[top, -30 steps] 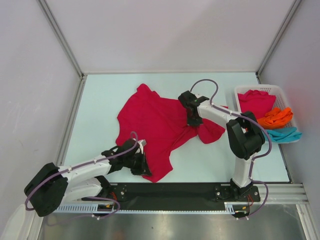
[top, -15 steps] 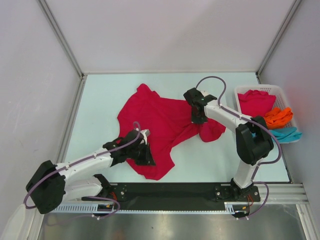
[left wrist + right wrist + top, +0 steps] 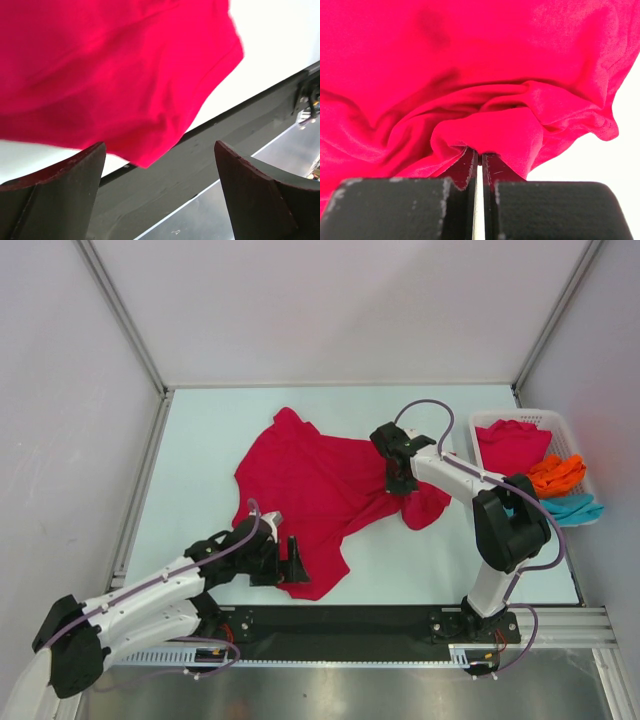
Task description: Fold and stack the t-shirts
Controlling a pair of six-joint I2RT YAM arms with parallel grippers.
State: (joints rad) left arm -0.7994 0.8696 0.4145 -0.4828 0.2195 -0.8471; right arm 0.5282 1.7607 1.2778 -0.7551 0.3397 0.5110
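Spread and rumpled mid-counter: crimson red short-sleeved cloth t-shirt [image 3: 310, 490], its near hem corner pointing at the near edge. Bunches along its right side, pinched there by the black two-finger right gripper [image 3: 480, 155], fingers pressed tight on a ridge of cloth. Barely shifted from half a second ago. At the near hem, the black left gripper [image 3: 290, 562]: sits a little higher than half a second ago, fingers spread wide, gripping nothing, hem corner just ahead of them. At the far right corner, white slatted plastic basket [image 3: 500, 416]: holds a second red shirt [image 3: 510, 445], a bright orange shirt [image 3: 555, 475] and a teal blue shirt [image 3: 570, 508].
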